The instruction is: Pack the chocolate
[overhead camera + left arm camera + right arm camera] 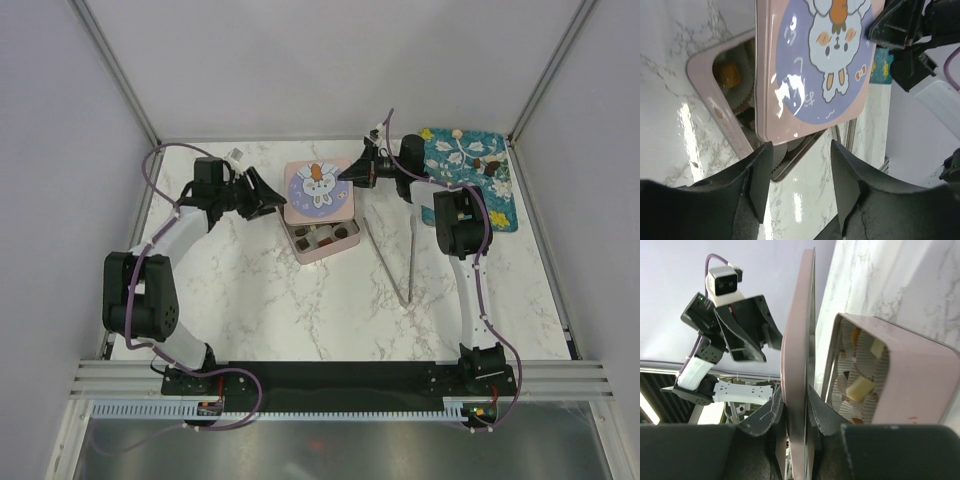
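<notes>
- the step in hand looks like seating the bunny lid (318, 187) on the pink tin (322, 256). the lid hangs over the far part of the tin, and the near row of cups is uncovered.
- the right gripper (352, 176) is clamped on the lid's right edge. in its wrist view the lid (800, 340) runs edge-on between the fingers, with a gap between it and the tin wall (920, 380).
- the left gripper (272, 200) has its jaws spread and holds nothing. it sits just beside the lid's left edge, and in its own view the lid (815, 65) fills the space ahead of the fingers (762, 175).
- the chocolate (322, 237) lies in paper cups inside the tin: a yellowish piece (861, 387) on one side and a brown one (728, 74) under the raised lid.
- to do it well, bring the lid toward the near side until its corners match the tin's, level it, then lower it straight down.
- the left gripper could steady the tin's left wall so the base does not slide on the marble.
- risks: a one-edge grip lets the lid tilt and catch on the rim (700, 70), and a cup frill could be pinched.
- the tongs (400, 265) lie to the right, apart from the tin. small dark bits sit on the floral mat (497, 200) at far right, and i cannot tell if they are pieces left to pack.
</notes>
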Robot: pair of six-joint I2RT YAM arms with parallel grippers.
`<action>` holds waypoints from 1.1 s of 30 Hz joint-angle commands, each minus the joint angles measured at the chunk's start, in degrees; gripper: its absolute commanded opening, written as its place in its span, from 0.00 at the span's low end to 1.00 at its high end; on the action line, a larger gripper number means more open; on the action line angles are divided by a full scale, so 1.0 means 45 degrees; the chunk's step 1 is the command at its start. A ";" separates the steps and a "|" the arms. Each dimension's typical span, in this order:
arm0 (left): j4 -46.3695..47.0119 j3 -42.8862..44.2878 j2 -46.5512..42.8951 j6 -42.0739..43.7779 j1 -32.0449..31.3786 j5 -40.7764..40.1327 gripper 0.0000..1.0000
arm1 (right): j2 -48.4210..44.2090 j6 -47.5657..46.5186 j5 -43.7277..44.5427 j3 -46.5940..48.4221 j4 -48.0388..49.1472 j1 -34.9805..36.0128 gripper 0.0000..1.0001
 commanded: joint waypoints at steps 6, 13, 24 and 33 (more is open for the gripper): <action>-0.0476 0.2572 0.1041 0.2199 0.0438 0.2432 0.63 | -0.1271 0.2137 -0.0548 -0.0685 0.3239 0.0065 0.00; -0.1195 0.3550 0.1863 0.2842 0.0438 0.2595 0.64 | -0.1993 0.2157 -0.0548 -0.1408 0.3474 0.0416 0.00; -0.2253 0.2945 0.1648 0.4133 0.0692 0.2277 0.67 | -0.2833 0.1846 -0.0607 -0.1858 0.3318 0.0592 0.00; -0.2039 0.3296 0.1804 0.5012 0.1297 0.4211 0.69 | -0.3556 0.1766 -0.0627 -0.2073 0.3259 0.0728 0.00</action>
